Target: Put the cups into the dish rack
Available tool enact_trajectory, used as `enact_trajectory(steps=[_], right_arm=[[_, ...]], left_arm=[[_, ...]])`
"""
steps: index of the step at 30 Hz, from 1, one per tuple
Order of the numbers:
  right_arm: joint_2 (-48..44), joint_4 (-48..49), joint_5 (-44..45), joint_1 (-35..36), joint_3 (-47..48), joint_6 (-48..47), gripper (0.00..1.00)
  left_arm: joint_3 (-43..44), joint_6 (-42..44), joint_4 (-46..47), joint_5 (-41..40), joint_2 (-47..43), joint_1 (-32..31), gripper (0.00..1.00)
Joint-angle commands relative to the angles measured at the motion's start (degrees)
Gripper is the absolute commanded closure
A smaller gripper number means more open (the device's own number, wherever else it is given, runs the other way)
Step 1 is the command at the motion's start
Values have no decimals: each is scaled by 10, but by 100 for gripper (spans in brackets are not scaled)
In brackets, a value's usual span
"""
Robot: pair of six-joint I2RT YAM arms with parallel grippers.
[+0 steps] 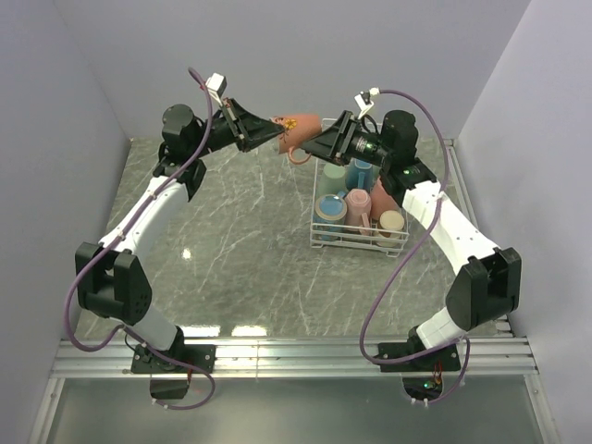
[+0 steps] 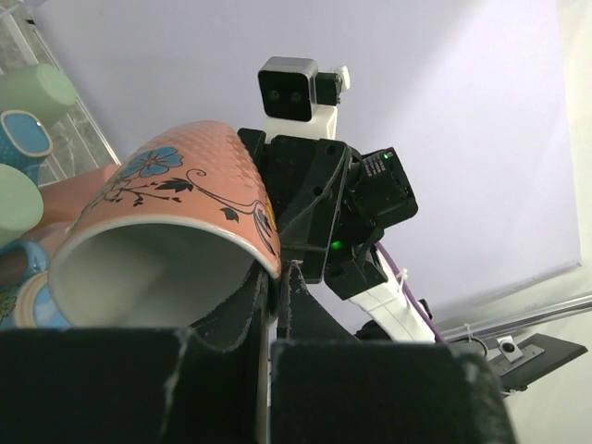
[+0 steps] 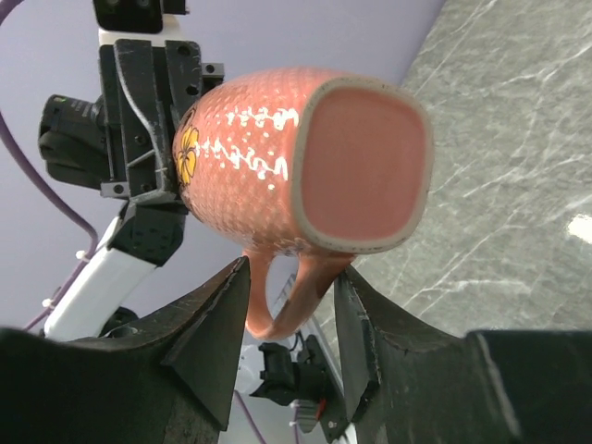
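A salmon cup (image 1: 298,127) with a flower pattern hangs in the air above the back of the table, held between the two arms. My left gripper (image 1: 273,128) is shut on its rim; in the left wrist view the rim (image 2: 264,245) is pinched between the fingers (image 2: 279,273). My right gripper (image 1: 312,146) comes from the other side. In the right wrist view its fingers (image 3: 291,277) are open around the cup's handle (image 3: 301,291), below the cup's base (image 3: 365,166). The white wire dish rack (image 1: 319,242) stands just below and to the right.
Several cups lie in the rack: a pink one (image 1: 358,205), a green one (image 1: 335,173), a blue one (image 1: 362,170), and one with a tan inside (image 1: 391,222). Grey walls close in the marble table (image 1: 240,240) at the back and sides.
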Motion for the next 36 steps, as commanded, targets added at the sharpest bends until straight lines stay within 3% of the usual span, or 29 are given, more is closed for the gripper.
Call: enact_trajectory(steps=[1,4,5,8,10,15,18,19,21,22,25,27,30,33,34,36], right_arm=[[-3,87,-54,33,21,25,51],[5,94,-62,37,21,37,40],[6,100,-64,37,20,42,29],[5,116,-59,37,8,54,25],[1,118,-55,37,5,53,30],[-9,105,-47,37,3,42,61],[-10,101,-49,36,2,38,64],[-11,98,-49,34,1,35,62],[-15,94,-50,30,-4,33,47],[-17,93,-50,30,-6,31,33],[-25,91,-48,22,-16,29,22],[-34,89,-42,15,-24,28,21],[-46,95,-29,8,-38,28,30],[-53,98,-24,6,-45,29,48],[-53,100,-24,6,-46,31,60],[-52,104,-24,7,-48,34,68]], left_arm=[[10,-11,60,25,4,-36,100],[7,-13,74,19,2,-36,100],[6,-14,79,19,2,-36,100],[21,-7,65,20,8,-36,100],[23,-8,67,22,12,-36,100],[17,-7,60,23,12,-36,100],[19,8,44,24,8,-36,100],[21,15,25,23,5,-36,100],[23,27,16,23,2,-36,100],[22,28,11,23,1,-35,100],[20,33,7,23,-4,-35,100],[19,36,5,22,-5,-35,100],[18,37,0,21,-7,-35,100],[18,39,-4,20,-9,-35,100],[18,39,-4,21,-10,-35,100],[17,41,-7,19,-11,-36,100]])
